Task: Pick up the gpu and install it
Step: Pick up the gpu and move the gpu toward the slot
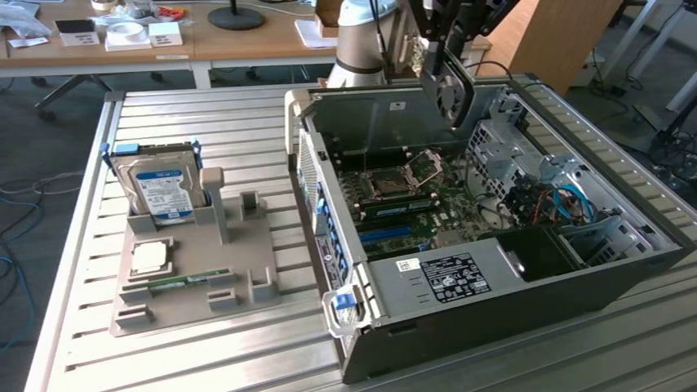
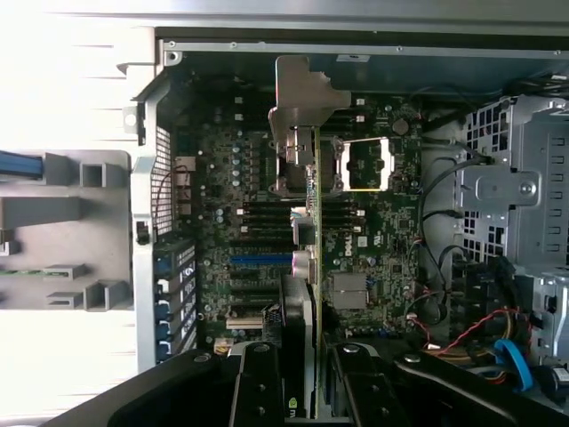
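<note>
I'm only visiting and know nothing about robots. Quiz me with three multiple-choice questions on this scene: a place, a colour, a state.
1. Where is the gpu? A) on the floor B) above the open computer case C) in a person's hand
2. The label on the hard drive is: A) red B) yellow C) blue
3. The computer case is: A) open B) closed C) upside down
Answers: B, the pincer grips it over the case; C, blue covers its face; A, the motherboard lies exposed.
</note>
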Robot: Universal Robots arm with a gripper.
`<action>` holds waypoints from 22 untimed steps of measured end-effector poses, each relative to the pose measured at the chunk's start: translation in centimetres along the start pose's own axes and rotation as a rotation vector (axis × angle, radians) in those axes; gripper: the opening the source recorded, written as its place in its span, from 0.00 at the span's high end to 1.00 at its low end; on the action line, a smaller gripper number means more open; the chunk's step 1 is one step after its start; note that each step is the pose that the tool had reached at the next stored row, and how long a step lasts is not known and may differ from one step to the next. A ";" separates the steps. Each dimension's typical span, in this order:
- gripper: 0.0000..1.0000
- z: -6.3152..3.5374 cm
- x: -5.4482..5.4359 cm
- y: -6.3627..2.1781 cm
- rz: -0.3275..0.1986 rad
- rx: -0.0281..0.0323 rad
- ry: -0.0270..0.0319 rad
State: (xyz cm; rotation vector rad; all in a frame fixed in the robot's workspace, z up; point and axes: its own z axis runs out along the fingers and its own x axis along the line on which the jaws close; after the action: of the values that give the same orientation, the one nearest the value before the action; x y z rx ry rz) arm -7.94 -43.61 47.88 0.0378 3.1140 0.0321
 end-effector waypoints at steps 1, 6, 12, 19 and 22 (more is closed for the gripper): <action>0.73 0.01 -0.1 0.00 0.000 0.0000 -0.0001; 0.73 0.02 -0.8 0.02 0.000 0.0001 0.0000; 0.73 0.05 -2.1 0.06 0.000 0.0001 0.0000; 0.73 0.09 -3.3 0.09 0.000 0.0000 0.0000; 0.73 0.10 -3.7 0.10 0.000 0.0000 0.0000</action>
State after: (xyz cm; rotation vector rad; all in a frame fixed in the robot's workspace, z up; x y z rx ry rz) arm -4.28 -43.60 47.88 0.0380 3.1140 0.0321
